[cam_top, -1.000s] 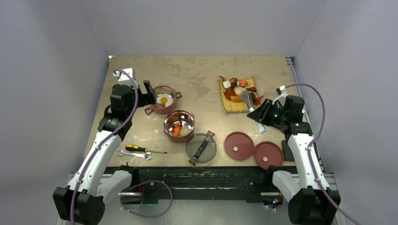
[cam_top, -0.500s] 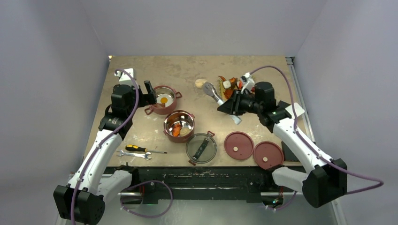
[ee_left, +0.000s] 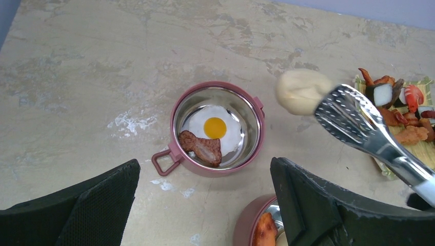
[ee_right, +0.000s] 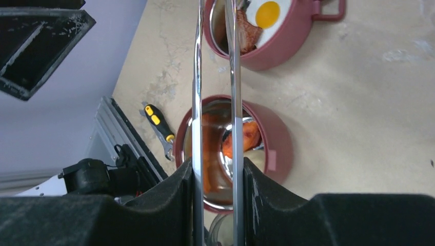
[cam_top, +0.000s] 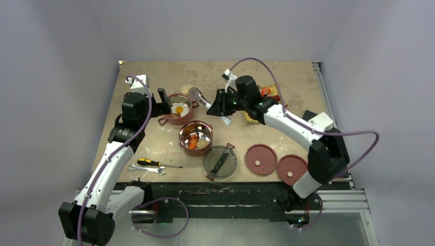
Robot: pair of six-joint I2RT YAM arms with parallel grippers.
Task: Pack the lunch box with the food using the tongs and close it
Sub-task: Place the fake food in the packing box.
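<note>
**Bun pinched in the tongs beside the egg bowl**

The right gripper (ee_right: 215,177) has its jaws clamped across both thin arms of the tongs (ee_right: 233,77), squeezing them partway together. The perforated tips pinch a beige bun (ee_left: 300,91), which hangs above the table (ee_left: 102,77) just beside the egg bowl (ee_left: 177,110). The bun looks light, smooth and round, so it could roll out of the slick steel. A steady squeeze across its widest part seems safest. The left gripper (ee_left: 202,205) hovers near that bowl, jaws wide apart.
</note>
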